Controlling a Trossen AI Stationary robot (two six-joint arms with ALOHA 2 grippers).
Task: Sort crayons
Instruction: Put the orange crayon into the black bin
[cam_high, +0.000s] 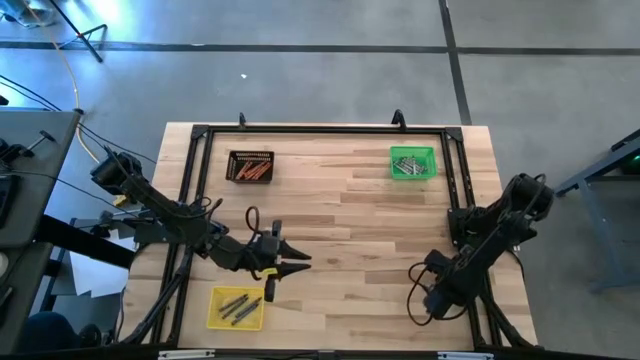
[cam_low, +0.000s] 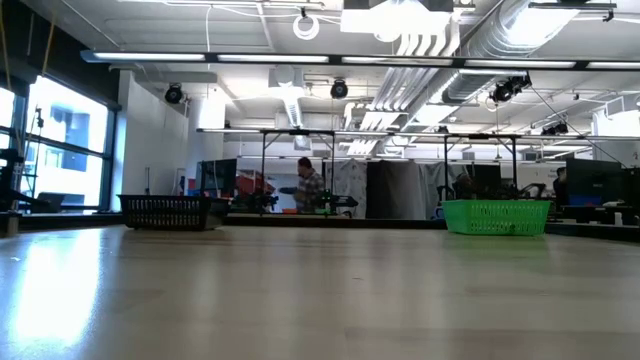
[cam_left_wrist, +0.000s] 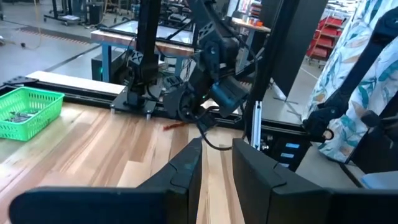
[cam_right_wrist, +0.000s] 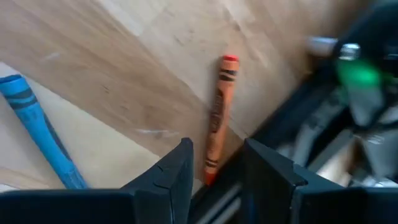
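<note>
An orange-red crayon (cam_right_wrist: 219, 118) lies flat on the wood beside the black frame rail (cam_right_wrist: 280, 134) at the table's near right. A blue crayon (cam_right_wrist: 38, 132) lies a little apart from it. My right gripper (cam_right_wrist: 217, 146) points steeply down over them, open. Its fingers stand on either side of the orange crayon's near end, and no touch shows. The same orange crayon (cam_left_wrist: 174, 125) also shows in the left wrist view. My left gripper (cam_high: 303, 262) hangs open and holds nothing, above the near left part of the table and pointing toward the right edge.
A black tray (cam_high: 250, 166) with orange-red crayons stands at the far left. A green tray (cam_high: 412, 162) with grey sticks is at the far right, and a yellow tray (cam_high: 237, 307) with grey sticks at the near left. A black frame (cam_high: 320, 128) runs around the table. A person (cam_low: 308, 186) stands far behind.
</note>
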